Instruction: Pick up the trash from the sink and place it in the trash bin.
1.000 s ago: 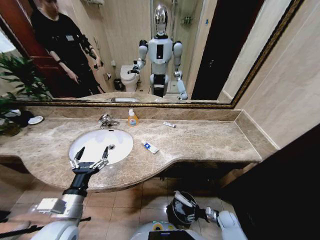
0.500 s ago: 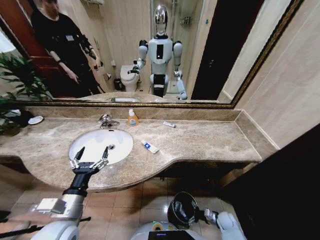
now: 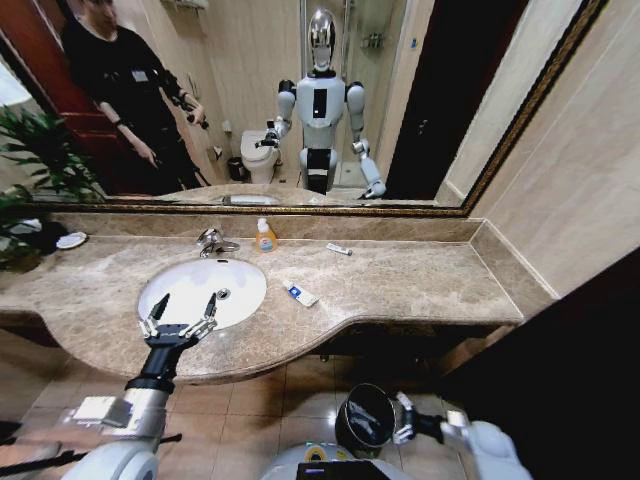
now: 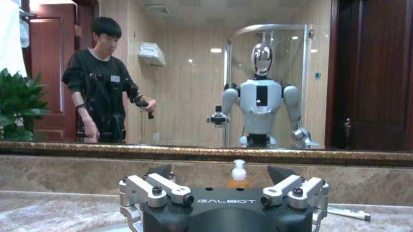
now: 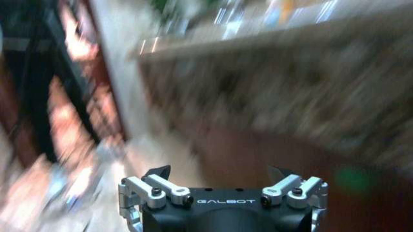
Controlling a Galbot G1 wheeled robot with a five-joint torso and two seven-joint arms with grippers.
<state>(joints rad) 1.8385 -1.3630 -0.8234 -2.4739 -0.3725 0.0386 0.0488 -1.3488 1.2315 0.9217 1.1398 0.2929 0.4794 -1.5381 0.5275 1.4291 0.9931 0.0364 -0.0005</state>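
The white sink (image 3: pixel 190 283) lies in the marble counter, and no trash shows in its basin. My left gripper (image 3: pixel 180 313) hovers open and empty over the sink's front rim; in the left wrist view my left gripper (image 4: pixel 219 173) faces the mirror. A white-and-blue packet (image 3: pixel 300 293) lies on the counter right of the sink. A tiny white tube (image 3: pixel 339 249) (image 4: pixel 348 213) rests near the back wall. The black trash bin (image 3: pixel 364 419) stands on the floor under the counter. My right gripper (image 3: pixel 401 421) (image 5: pixel 219 172) is open and empty just right of the bin.
A chrome tap (image 3: pixel 212 241) and an orange soap bottle (image 3: pixel 265 236) (image 4: pixel 239 175) stand behind the sink. A potted plant (image 3: pixel 25 170) fills the counter's far left. A mirror (image 3: pixel 300 100) covers the wall. Dark panels close the right side.
A white piece held by my right gripper over the bin is gone from its fingers. That gripper has drawn back to the right of the bin. The left arm has not moved.
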